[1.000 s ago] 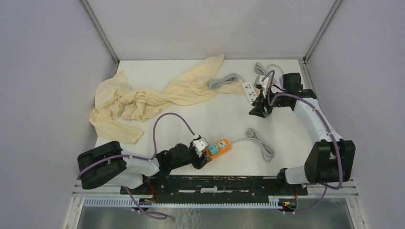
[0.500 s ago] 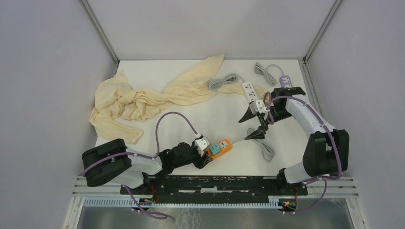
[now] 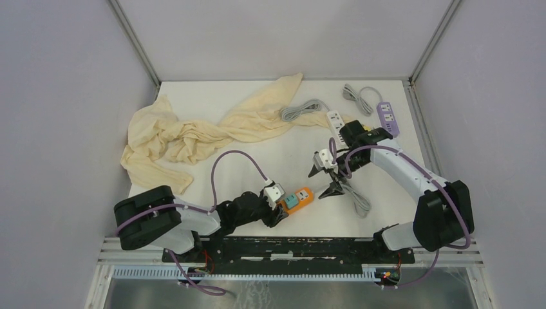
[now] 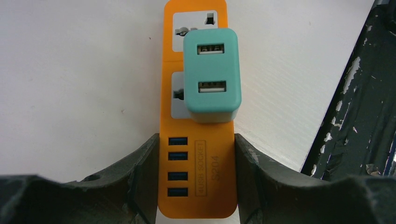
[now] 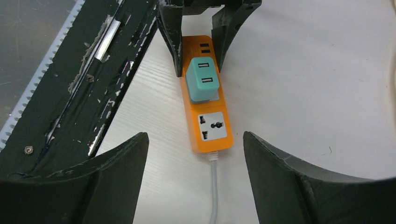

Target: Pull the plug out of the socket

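As the left gripper (image 4: 196, 163) clamps the USB-port end of an orange rectangular plastic power strip (image 3: 300, 195), its two dark fingers (image 4: 140, 172) pressed against the strip's long sides, a teal block-shaped plug with two USB ports (image 4: 212, 74) sits seated in the outlet next to those ports (the second outlet, nearer the cable, shows uncovered in the right wrist view). Strip and plug lie flat on the white table (image 3: 257, 161), near its front edge. The right gripper (image 3: 324, 182) hangs just beyond the strip's cable end, jaws spread wider than the strip and holding nothing, both fingertips apart from it. A thin grey cable (image 5: 214, 186) runs out of the strip's end, passing beneath that gripper. A crumpled cream cloth (image 3: 187, 135) lies well apart across the table's far left.
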{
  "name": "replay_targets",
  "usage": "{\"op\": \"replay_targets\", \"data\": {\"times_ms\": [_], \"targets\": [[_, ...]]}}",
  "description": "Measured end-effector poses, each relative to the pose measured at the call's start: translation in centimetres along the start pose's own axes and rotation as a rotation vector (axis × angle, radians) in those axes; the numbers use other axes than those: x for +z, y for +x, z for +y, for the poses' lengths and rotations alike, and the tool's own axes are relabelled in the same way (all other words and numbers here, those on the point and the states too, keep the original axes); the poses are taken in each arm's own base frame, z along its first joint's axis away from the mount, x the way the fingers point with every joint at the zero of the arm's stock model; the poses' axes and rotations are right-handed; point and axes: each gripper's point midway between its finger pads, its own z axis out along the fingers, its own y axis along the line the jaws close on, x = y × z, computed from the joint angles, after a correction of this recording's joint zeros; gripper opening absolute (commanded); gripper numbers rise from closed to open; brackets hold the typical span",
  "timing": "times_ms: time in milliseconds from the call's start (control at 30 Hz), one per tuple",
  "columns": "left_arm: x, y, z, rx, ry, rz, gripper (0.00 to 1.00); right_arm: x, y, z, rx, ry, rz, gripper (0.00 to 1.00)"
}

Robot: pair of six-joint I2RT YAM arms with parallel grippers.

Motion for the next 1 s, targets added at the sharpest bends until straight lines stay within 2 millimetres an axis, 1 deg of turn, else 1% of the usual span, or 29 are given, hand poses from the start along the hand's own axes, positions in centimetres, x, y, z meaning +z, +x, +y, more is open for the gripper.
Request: {"op": "replay_targets", "data": {"times_ms": [200, 433, 667, 833, 1000], "targets": [[0.1, -0.1, 0.0, 0.000, 0.000, -0.002, 0.03, 1.0, 0.3, -0.8, -0.019, -0.001, 0.046, 0.80], [0.1, 0.0, 0.0, -0.002, 0.000, -0.002, 0.04, 2.6, 0.9, -0.5, -0.027, -0.048, 0.090, 0.80], [0.1, -0.1, -0.1, -0.004, 0.004, -0.006, 0.04, 3.6, 1.4, -0.6, -0.022, -0.060, 0.128, 0.79], [0.1, -0.2, -0.2, -0.022, 0.004, -0.007, 0.04, 5.0, 1.5, -0.5, -0.017, -0.079, 0.153, 0.76], [0.2, -0.2, -0.3, -0.038, 0.007, -0.009, 0.04, 6.7, 1.8, -0.3, 0.005, -0.103, 0.182, 0.73]]}}
